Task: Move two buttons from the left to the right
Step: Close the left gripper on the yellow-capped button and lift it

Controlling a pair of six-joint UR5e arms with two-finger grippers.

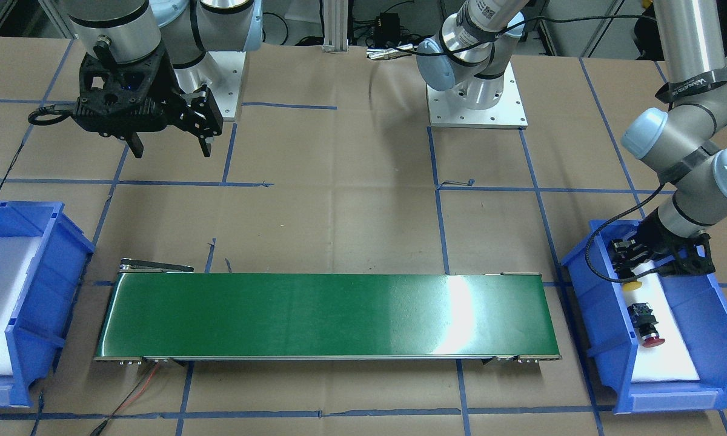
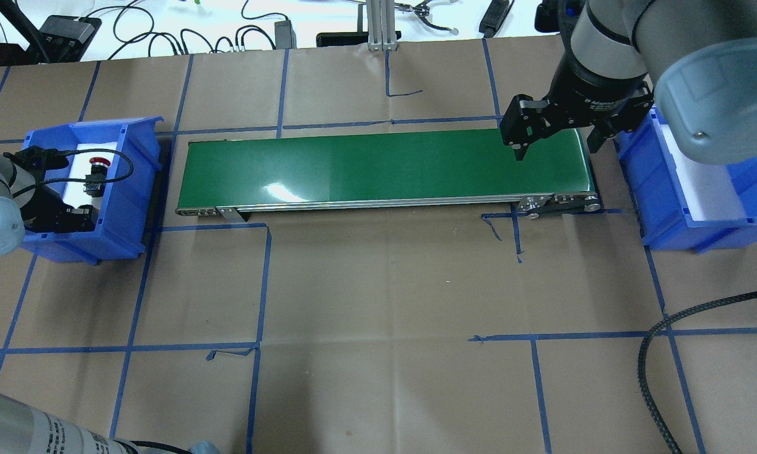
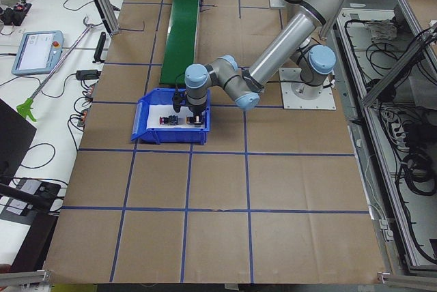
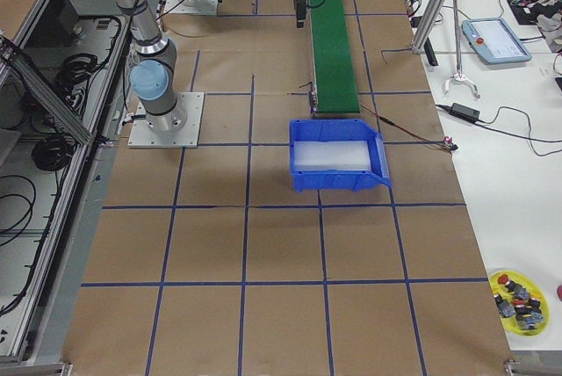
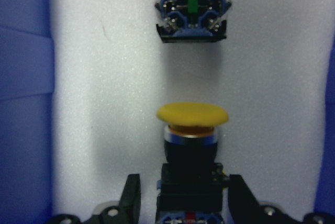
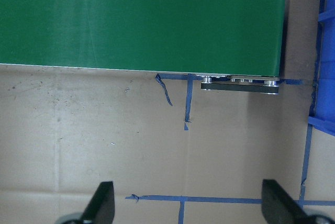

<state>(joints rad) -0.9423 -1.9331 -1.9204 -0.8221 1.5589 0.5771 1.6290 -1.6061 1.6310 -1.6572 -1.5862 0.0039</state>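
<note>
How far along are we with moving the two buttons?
Done: nothing yet. No button shows in the right bin or on the conveyor.
In hand: the left gripper is down in the left bin, open, with fingers either side of the yellow button and not clamped. The right gripper hangs open near the conveyor's right end.
Left: both transfers. The red button lies in the left bin too.

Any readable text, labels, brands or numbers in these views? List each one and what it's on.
"WAN..." in white letters on the black strap round the left arm; the rest is unclear.
"2F Adapt..." in small white print on the black wrist collar of the right arm; the rest is too small to read.
Code sticker on the left arm: too small to read.
White label on the left arm: print blurred, unreadable.
</note>
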